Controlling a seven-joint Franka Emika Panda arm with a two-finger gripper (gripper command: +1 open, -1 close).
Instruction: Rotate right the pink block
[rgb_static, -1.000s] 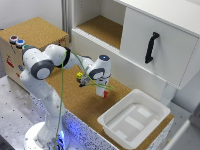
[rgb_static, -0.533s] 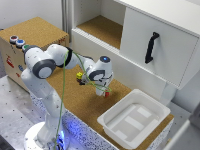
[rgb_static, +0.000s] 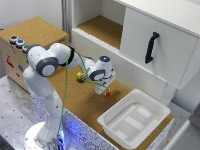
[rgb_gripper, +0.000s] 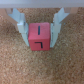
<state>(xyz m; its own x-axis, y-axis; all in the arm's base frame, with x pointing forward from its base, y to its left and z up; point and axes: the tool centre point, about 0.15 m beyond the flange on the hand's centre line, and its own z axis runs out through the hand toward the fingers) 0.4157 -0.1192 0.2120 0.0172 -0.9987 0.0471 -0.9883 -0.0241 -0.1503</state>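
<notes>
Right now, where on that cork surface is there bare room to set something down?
Free cork lies between the white tray and the arm's base, and behind the yellow block toward the cabinet. It is occupied where the gripper straddles the pink block.

The surface (rgb_static: 80, 100) under me looked like cork, rough, speckled and matt. The pink block (rgb_gripper: 39, 38) seemed matt, smooth-faced, with dark markings. My gripper (rgb_gripper: 39, 22) had pale, plastic-looking fingers (rgb_gripper: 18, 24). The white tray (rgb_static: 131, 136) appeared to be smooth, faintly glossy plastic.
</notes>
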